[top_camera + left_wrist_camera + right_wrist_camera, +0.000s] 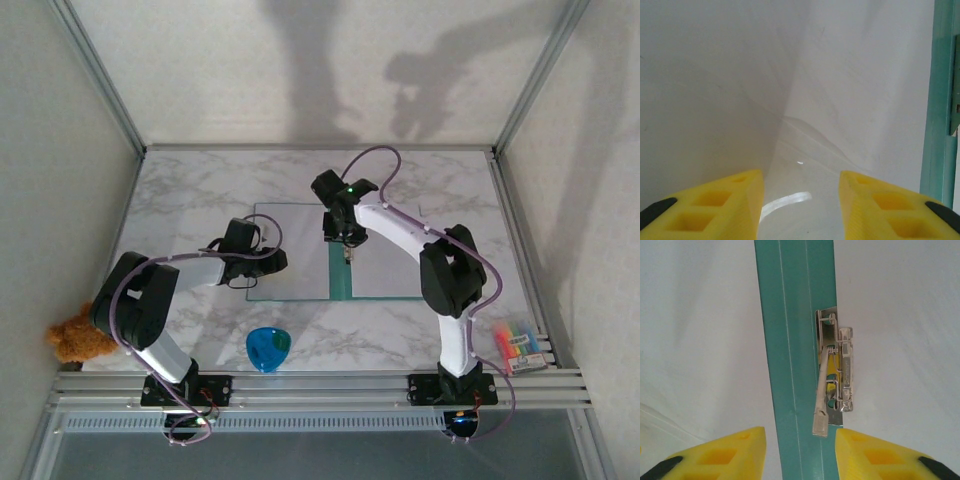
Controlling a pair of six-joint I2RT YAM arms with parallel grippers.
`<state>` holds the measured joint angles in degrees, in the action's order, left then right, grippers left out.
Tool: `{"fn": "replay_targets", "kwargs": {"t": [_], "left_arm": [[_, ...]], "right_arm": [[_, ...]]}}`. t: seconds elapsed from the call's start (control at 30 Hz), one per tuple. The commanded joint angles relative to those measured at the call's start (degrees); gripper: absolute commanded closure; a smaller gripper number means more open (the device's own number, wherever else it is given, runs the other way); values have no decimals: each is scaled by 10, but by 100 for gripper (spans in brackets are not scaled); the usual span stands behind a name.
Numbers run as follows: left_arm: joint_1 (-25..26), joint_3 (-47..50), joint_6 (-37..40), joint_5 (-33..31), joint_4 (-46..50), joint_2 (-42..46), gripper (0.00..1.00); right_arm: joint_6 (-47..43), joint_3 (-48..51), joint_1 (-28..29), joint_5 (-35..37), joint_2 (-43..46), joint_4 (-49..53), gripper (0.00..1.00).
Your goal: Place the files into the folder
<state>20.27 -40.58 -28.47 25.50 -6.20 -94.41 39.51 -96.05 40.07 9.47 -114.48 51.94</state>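
The marble bench (200,190) is carrying the folder (340,288), which is lying open and flat with its teal spine running toward the arms. The files (295,250) are resting as pale sheets on the left leaf, just beside the spine. The left wrist camera is showing one sheet bowing up in a shallow ridge; how many sheets are there I cannot tell. A small metal clip (835,370) is sitting on the spine's right edge, its lever lying down along the spine.

The step in hand looks like seating the sheets inside the open folder, with the clip and the closing not yet dealt with. The next move probably calls for flattening that ridge and squaring the sheets against the spine. The lever will then need working without dragging the folder across the bench.

The left arm is folding back on itself and reaching in low from the left. Its end effector (800,174) is hanging just over the sheets, fingers moderately apart with nothing between them. The right arm is arching over the right leaf. Its end effector (799,430) is pointing down above the spine and lever, fingers likewise apart and gripping nothing.
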Motion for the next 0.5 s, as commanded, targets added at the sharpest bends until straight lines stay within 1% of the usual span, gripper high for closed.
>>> {"fn": "replay_targets", "kwargs": {"t": [0.0,0.13,0.27,0.33,0.47], "left_arm": [[13,9,-10,6,4,-18,55],[16,10,-12,-1,8,-17,54],[20,10,-12,-6,10,-17,54],[21,10,-12,-8,11,-17,54],[21,12,-12,-11,13,-14,54]], "right_arm": [[10,-17,4,25,-17,27,61],[10,-5,5,51,-13,26,64],[15,14,4,66,-6,13,65],[15,17,4,65,-6,8,66],[13,19,4,54,-12,1,71]]}}
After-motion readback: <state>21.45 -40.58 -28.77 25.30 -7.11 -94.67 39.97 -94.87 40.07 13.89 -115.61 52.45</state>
